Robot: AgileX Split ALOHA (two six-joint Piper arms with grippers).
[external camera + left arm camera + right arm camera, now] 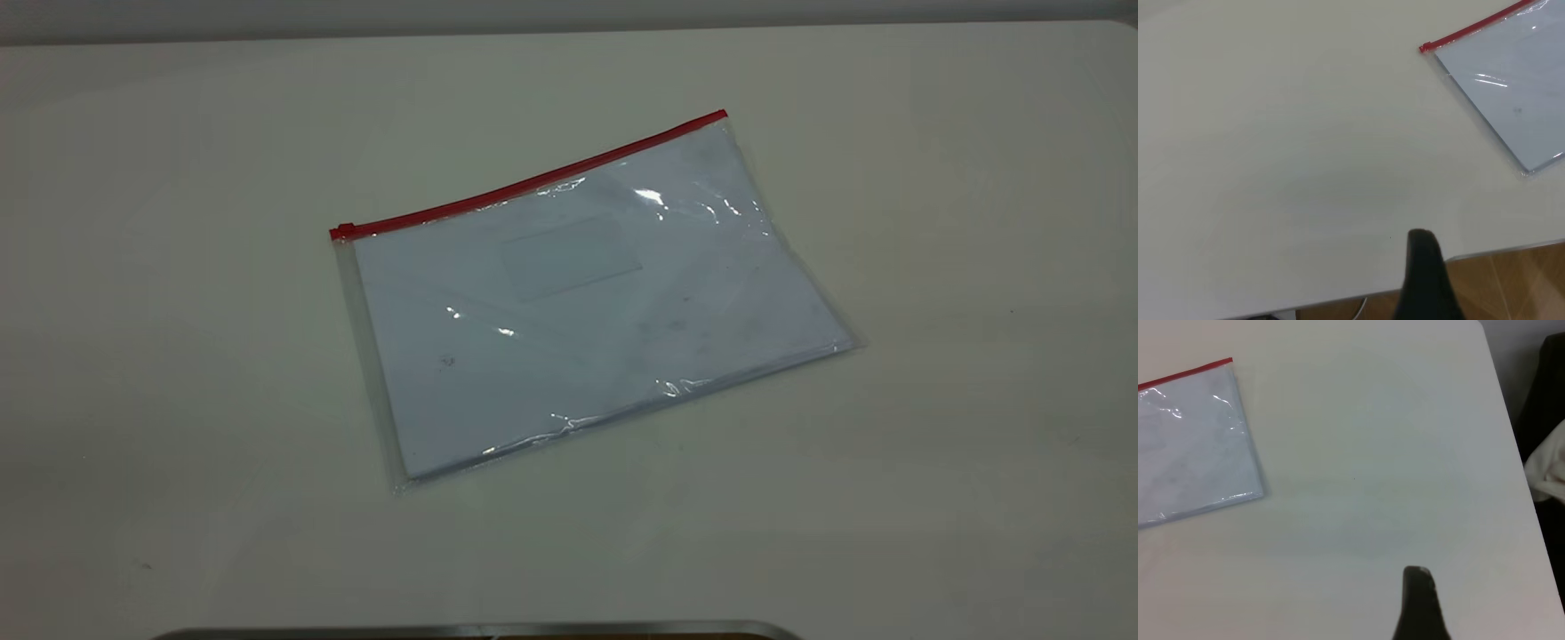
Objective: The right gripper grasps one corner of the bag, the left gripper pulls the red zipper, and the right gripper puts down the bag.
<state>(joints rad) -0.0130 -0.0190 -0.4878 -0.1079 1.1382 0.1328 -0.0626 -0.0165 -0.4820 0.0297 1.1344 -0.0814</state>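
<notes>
Bag [587, 311] lay flat mid-frame on the tabletop [978, 222], red zipper [533, 182] along its upper edge, slider [342, 232] at the upper-left corner. That fits either zipped-up-waiting or already put down. Both pincers were off the bag; couldn't tell whether either was open. Any corner grab should pinch plastic only.

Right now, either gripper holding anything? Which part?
Nothing held. The bag lies flat on the table, untouched; both grippers are off it, each showing one fingertip in its wrist view.

bag [587, 311] lies flat mid-table [178, 356], zipper [533, 182] along far edge.
</notes>
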